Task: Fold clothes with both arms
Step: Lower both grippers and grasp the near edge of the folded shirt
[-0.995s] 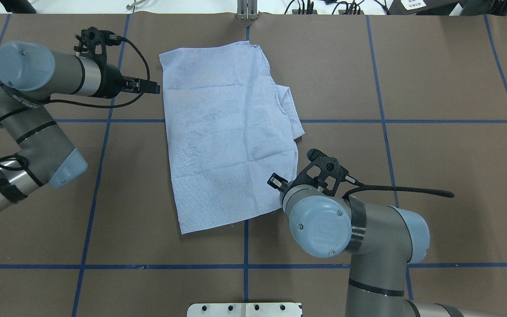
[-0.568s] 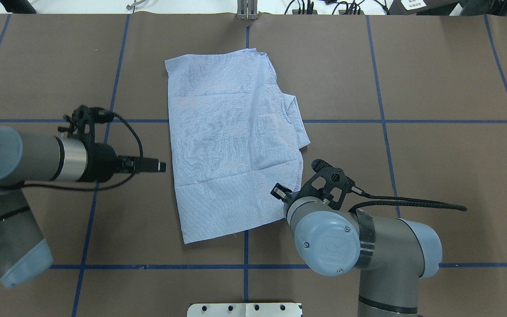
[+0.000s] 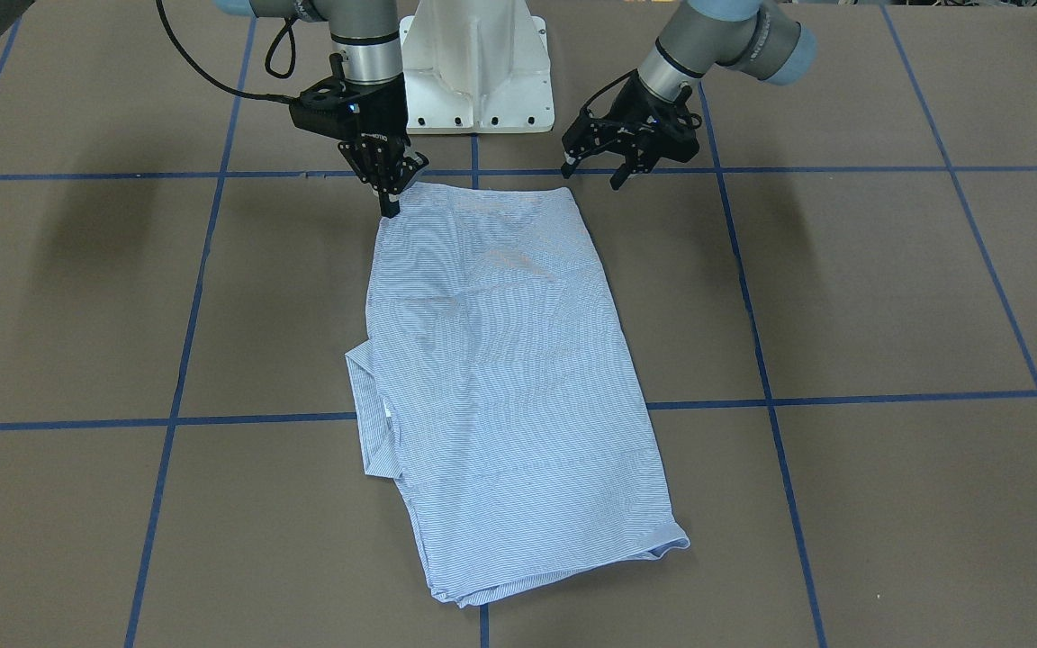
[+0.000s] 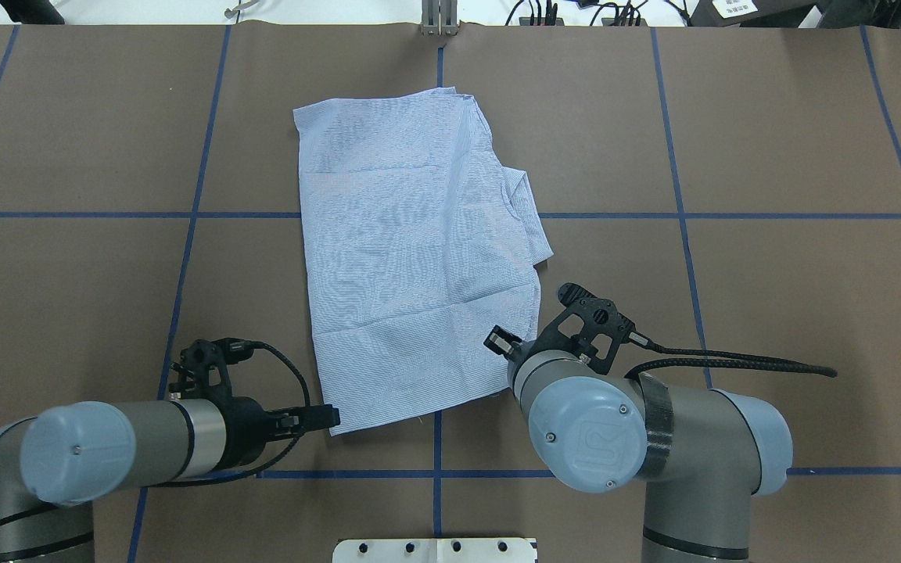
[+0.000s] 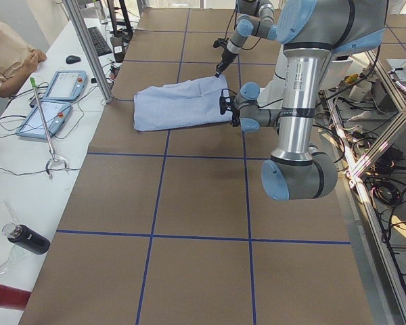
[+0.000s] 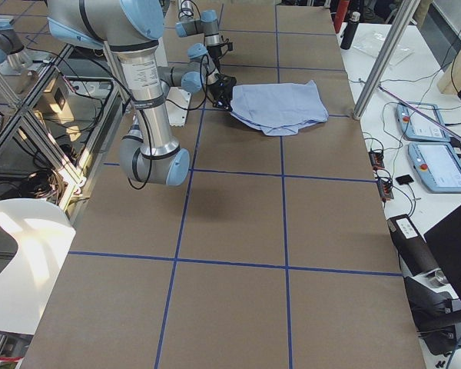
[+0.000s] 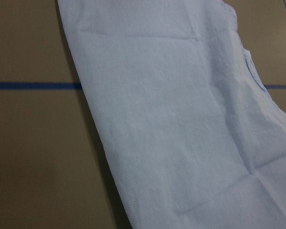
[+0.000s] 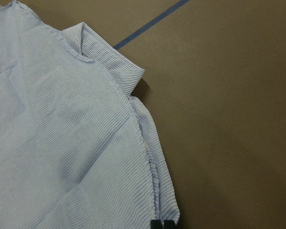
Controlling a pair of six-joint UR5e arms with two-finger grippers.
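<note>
The light blue striped shirt [image 4: 411, 250] lies folded in a long rectangle at the table's middle, with its collar [image 4: 521, 203] sticking out on the right side. It also shows in the front view [image 3: 500, 360]. My left gripper [image 3: 590, 175] is open, low beside the shirt's near-left corner; overhead it [image 4: 333, 418] points at that corner. My right gripper [image 3: 390, 205] is shut on the shirt's near-right corner; overhead its wrist hides it. The right wrist view shows its fingertips [image 8: 162, 223] together at the shirt's edge [image 8: 155, 181]. The left wrist view shows the shirt and the table.
The white pedestal base [image 3: 473, 63] stands just in front of the shirt's near edge. Blue tape lines [image 4: 435, 473] cross the brown table. An operator's bench with teach pendants [image 5: 54, 88] and a metal post [image 5: 88, 47] lies beyond the far edge.
My left arm swung from the shirt's far-left side down to its near-left corner. The shirt shifted slightly right and toward me with the right gripper, then stayed still.
</note>
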